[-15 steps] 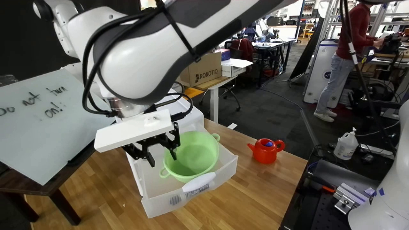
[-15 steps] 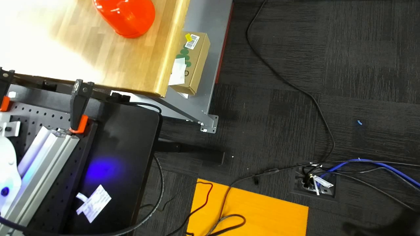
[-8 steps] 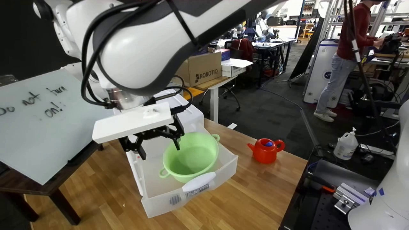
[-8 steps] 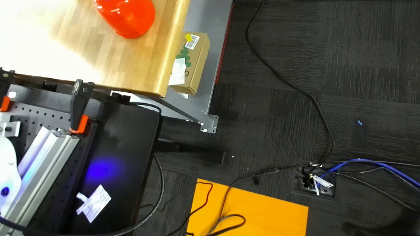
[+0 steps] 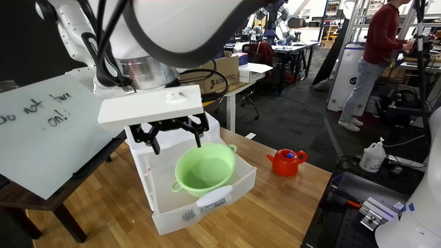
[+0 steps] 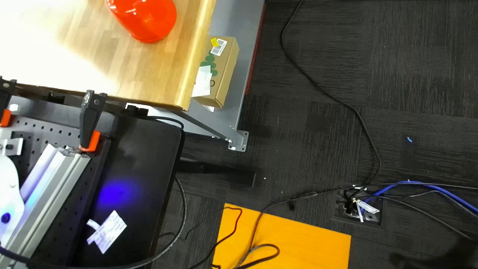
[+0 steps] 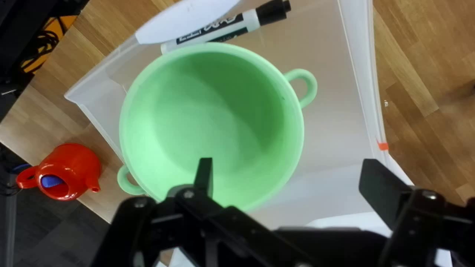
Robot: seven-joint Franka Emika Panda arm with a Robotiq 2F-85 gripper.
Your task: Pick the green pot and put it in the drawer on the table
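On a wooden bench (image 5: pixel 268 203), a translucent white drawer (image 5: pixel 167 221) stands pulled out, holding the round green pot (image 5: pixel 206 168), which lies below the empty, widely spread jaws, offset toward the drawer's front, so they probably need only rise clear.

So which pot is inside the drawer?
The wide green pot is in the drawer; the smaller red pot stands outside it, on the table.

In the wrist view, the hand (image 7: pixel 286 172) partly hides the green pot (image 7: pixel 213 118).
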